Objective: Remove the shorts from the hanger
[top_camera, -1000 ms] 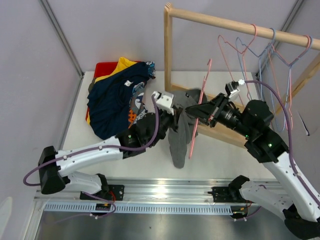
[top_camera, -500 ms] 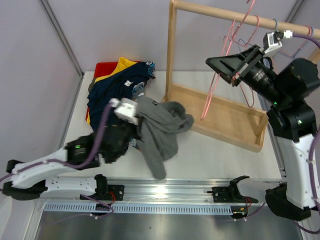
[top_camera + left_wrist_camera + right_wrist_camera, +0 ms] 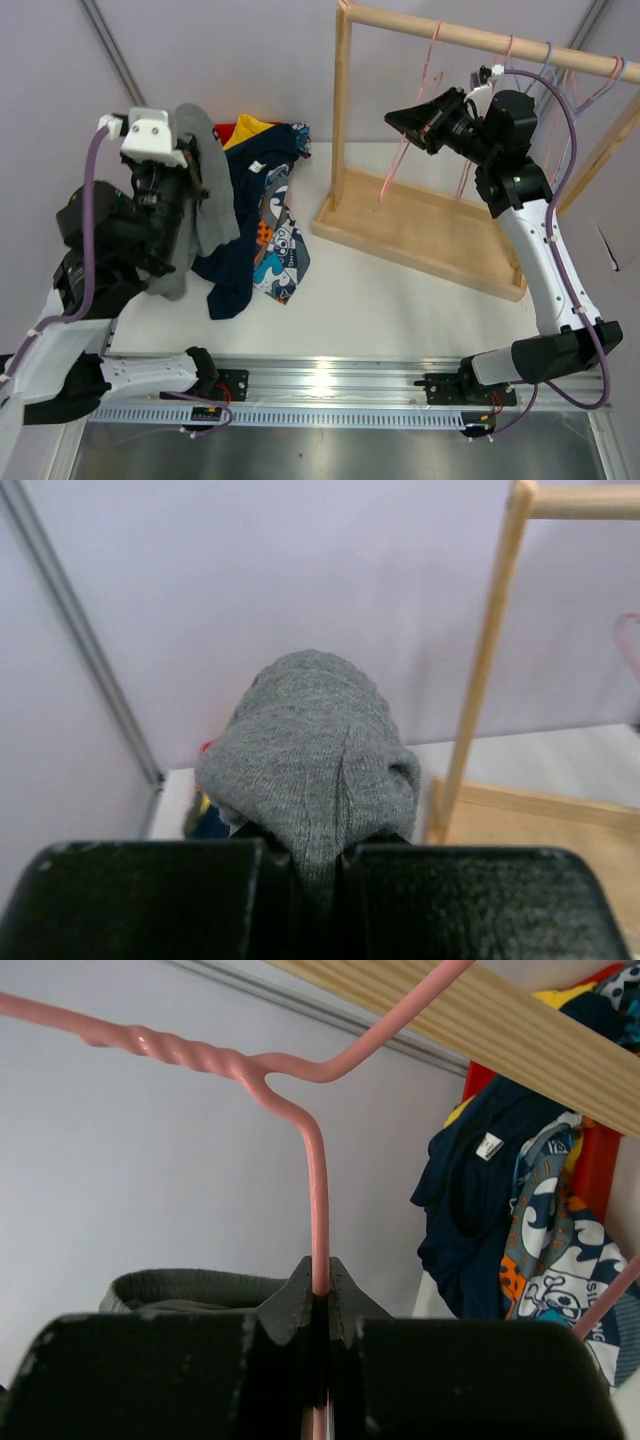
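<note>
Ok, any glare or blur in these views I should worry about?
Top external: glare on the metal rail, otherwise sharp. Left wrist: grey shorts crisp, left end effector nearly black. Right wrist: pink hanger sharp, right end effector equally dark.

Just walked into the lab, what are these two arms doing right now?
The left gripper is shut on the grey shorts, holding them high over the left of the table, clear of any hanger. The right gripper pinches a bare pink hanger up by the wooden rack. Other shorts lie piled on the table.
</note>
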